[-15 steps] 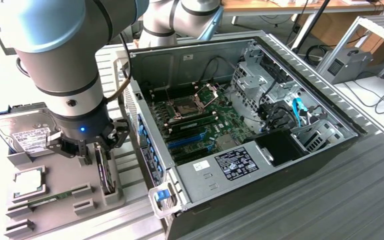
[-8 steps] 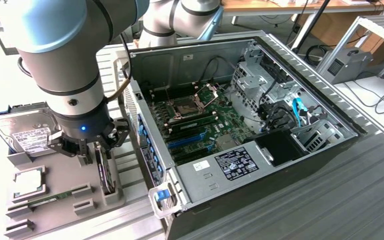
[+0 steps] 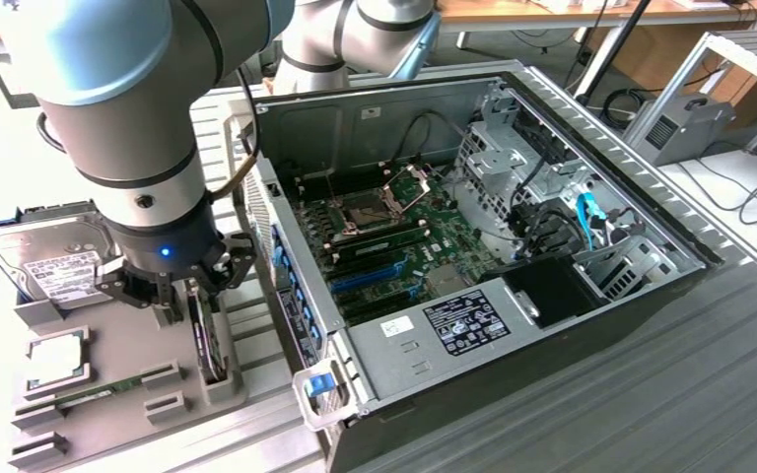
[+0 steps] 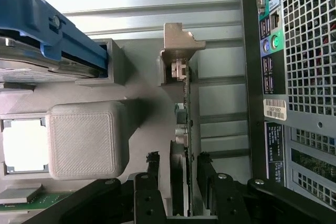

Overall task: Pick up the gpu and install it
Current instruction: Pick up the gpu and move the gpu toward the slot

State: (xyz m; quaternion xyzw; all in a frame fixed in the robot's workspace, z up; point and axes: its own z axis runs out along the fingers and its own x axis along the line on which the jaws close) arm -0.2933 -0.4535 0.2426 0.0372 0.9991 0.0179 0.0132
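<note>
The end effector [image 3: 181, 307] hangs low over the gray holder [image 3: 115, 337] on the surface, just to the exterior view's left of the open computer case [image 3: 484, 419]. The gpu [image 3: 208, 340] stands on its edge in a slot of that holder, near the hard drive [image 3: 43, 258].

In the wrist view we see the end effector's fingers [image 4: 153, 177] spread apart, one on each side of the gpu [image 4: 188, 114]. A gap shows on at least one side, so nothing is gripped yet. The silver bracket [image 4: 178, 51] marks the card's far end.

We judge the card light and stiff but fragile, with a smooth board that could slip or tilt. The best hold looks to be across its two flat faces near the upper edge, away from the fan and connector.
</note>
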